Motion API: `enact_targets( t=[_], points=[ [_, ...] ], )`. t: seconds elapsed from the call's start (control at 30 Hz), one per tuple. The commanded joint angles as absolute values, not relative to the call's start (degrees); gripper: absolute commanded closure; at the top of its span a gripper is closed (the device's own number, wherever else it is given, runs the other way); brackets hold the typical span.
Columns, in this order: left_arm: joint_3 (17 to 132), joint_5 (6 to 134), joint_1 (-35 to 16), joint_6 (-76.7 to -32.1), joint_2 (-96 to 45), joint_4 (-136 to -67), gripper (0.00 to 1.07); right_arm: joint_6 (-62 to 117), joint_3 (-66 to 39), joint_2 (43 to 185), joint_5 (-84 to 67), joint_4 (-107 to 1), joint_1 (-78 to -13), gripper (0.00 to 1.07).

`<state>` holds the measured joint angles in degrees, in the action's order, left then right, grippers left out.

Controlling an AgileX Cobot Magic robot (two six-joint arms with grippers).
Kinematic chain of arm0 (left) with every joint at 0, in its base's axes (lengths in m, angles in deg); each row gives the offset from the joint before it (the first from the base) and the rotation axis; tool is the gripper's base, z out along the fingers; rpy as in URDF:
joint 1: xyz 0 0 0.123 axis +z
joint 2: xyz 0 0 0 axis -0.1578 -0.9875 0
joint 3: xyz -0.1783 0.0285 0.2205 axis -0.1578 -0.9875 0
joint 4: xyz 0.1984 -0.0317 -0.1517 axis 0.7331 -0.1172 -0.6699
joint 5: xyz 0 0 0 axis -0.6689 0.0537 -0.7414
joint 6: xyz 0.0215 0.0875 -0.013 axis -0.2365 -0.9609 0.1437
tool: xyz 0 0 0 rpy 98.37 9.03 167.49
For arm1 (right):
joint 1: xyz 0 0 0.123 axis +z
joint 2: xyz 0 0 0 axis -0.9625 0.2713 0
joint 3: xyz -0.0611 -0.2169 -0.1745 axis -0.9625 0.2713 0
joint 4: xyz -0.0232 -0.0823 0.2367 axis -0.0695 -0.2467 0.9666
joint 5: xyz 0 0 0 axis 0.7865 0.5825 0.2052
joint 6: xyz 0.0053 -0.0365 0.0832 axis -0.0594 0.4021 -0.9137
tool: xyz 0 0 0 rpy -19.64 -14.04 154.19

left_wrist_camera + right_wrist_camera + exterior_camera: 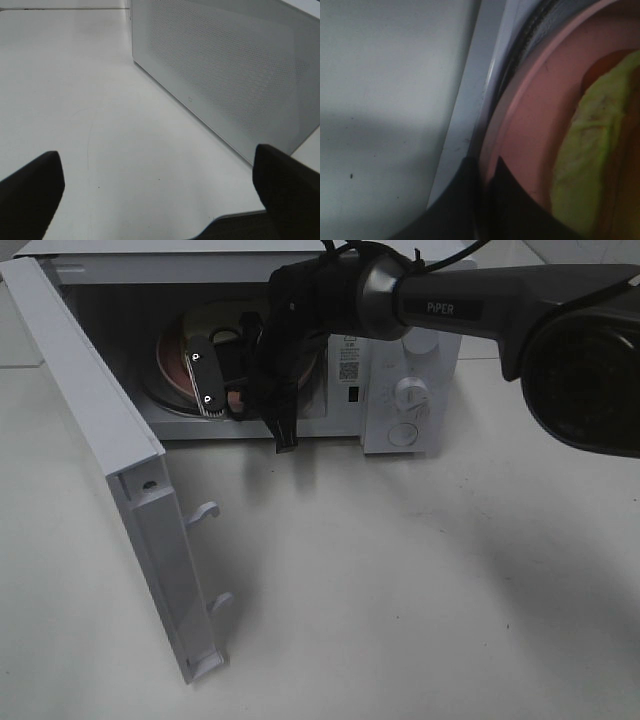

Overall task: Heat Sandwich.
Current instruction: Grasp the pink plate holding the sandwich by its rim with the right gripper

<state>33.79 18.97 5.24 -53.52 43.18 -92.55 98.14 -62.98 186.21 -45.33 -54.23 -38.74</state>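
Inside the microwave (pixel 400 390), the sandwich (pixel 585 150) lies on a round pink plate (pixel 530 115), and the plate sits in the cooking cavity. The right wrist view shows a pale yellow-green filling with an orange-red layer beside it. From the high camera the sandwich is mostly hidden behind the arm.

Right gripper (pixel 487 190) – reached into the cavity from the front. Its two dark fingers (pixel 465 205) stand pressed together at the near edge of the plate, with the pink rim caught between them: clamped on the plate.

Left gripper (pixel 160 175) – outside the oven, low over the white table (pixel 400 590). Its fingers (pixel 35 185) stand wide apart with nothing between them. It faces the perforated outer panel of the door (pixel 100 460), without touching it.

The door is swung fully out to the left of the high view, with two latch hooks (pixel 205 510) visible on its free edge. The control panel with its two dials (pixel 410 395) is to the right of the cavity.
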Motion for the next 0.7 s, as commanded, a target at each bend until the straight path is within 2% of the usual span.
enact_targets(
  t=[0.03,0.7],
  points=[
    [33.7,19.8,5.5,-53.3,43.5,-92.9,0.1,97.9,-63.2,186.4,-48.4,-54.1,-38.7,1.07],
    [33.7,19.8,5.5,-53.3,43.5,-92.9,0.1,101.1,-61.4,184.7,-49.1,-54.0,-38.7,1.07]
  ],
)
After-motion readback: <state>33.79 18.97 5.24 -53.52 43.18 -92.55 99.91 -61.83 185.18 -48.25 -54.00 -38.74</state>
